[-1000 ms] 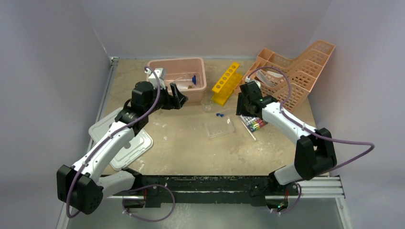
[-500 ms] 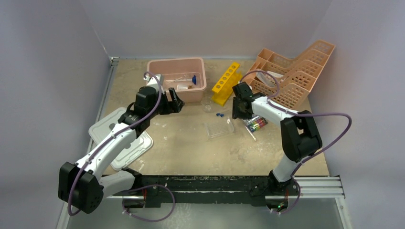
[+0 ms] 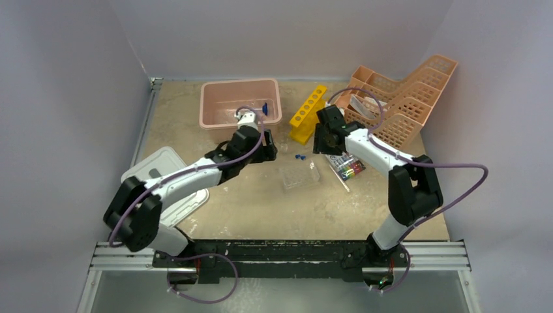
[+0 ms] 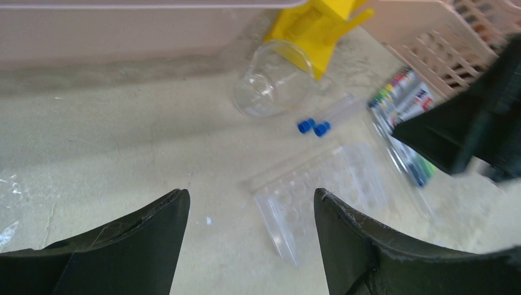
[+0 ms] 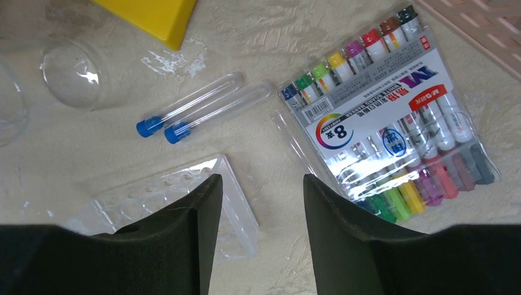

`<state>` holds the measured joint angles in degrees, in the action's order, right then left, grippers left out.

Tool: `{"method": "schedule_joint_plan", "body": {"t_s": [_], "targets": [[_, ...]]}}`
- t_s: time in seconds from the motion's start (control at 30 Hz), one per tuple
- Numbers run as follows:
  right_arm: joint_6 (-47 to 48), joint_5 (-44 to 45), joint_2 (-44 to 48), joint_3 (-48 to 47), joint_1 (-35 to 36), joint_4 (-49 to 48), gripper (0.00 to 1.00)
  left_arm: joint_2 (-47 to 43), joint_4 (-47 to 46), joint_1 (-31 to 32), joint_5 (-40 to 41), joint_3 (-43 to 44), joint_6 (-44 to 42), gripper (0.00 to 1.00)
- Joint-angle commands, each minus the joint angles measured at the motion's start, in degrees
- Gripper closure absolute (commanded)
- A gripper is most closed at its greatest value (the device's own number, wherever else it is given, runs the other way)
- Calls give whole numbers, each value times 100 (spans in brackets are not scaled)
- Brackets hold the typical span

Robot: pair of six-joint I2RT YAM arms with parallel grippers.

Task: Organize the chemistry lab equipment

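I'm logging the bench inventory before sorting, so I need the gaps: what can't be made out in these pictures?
Pink tub contents, top view: partly under the left arm, too small to name.
Marker pack, left wrist view: partly behind the right end effector.
Well plate, right wrist view: near part behind that end effector's fingers.
Yellow rack, right wrist view: cut off by the top edge.
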<state>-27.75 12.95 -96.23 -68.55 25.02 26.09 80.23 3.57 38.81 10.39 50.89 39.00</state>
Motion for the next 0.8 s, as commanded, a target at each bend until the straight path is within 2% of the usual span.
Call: {"method": "schedule_joint_plan", "body": {"t_s": [0.0, 0.2, 0.47, 0.63, 0.77], "targets": [[-240, 328, 652, 229, -12, 35, 44, 769, -573, 449, 1590, 709, 55, 24], [-436, 414, 1092, 665, -52, 54, 42, 1876, -570, 745, 1562, 1612, -644, 18], [-653, 434, 1501, 1048, -97, 61, 41, 2710, -738, 826, 2256, 1967, -1240, 17], [-571, 441, 1602, 1094, -102, 19, 41, 2900, -1105, 821, 1737, 1993, -1700, 17], [-557, 402, 1649, 1113, -116, -24, 41, 3051, -1223, 821, 1734, 2198, -1959, 17]]}}
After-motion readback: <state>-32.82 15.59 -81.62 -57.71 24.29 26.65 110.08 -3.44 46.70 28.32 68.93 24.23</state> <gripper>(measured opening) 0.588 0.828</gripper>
